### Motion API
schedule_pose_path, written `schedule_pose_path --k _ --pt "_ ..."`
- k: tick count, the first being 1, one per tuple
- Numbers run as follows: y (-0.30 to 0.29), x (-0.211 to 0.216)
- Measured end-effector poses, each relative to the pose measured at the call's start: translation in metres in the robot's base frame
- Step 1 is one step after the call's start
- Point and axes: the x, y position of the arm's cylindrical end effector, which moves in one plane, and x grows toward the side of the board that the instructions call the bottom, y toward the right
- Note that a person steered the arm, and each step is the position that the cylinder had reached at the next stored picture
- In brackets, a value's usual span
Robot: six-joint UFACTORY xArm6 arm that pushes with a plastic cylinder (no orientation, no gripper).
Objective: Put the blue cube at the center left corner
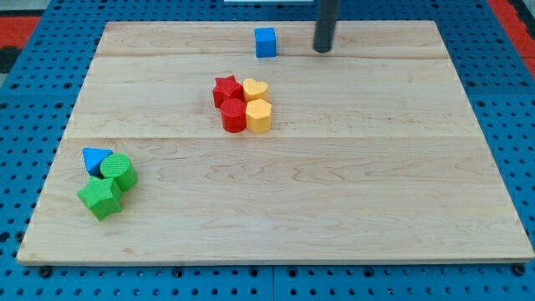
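Blue cube (265, 42) near top edge, my tip (323, 48) just right.

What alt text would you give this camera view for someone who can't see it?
My tip is right of the blue cube near the wooden board's top edge. Red and yellow blocks cluster centrally; a blue and two green blocks sit lower left.

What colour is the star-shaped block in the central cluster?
Red. The star-shaped block sits at the cluster's upper left, seen clearly in the camera view.
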Motion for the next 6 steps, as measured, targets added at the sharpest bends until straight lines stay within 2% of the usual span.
schedule_pose_path --k 1,2,3,5,6 --pt "-0.107 -0.009" --pt "-0.167 -0.001" --pt "-0.198 -0.010" --pt "-0.252 0.093" --pt "-0.239 0.057"
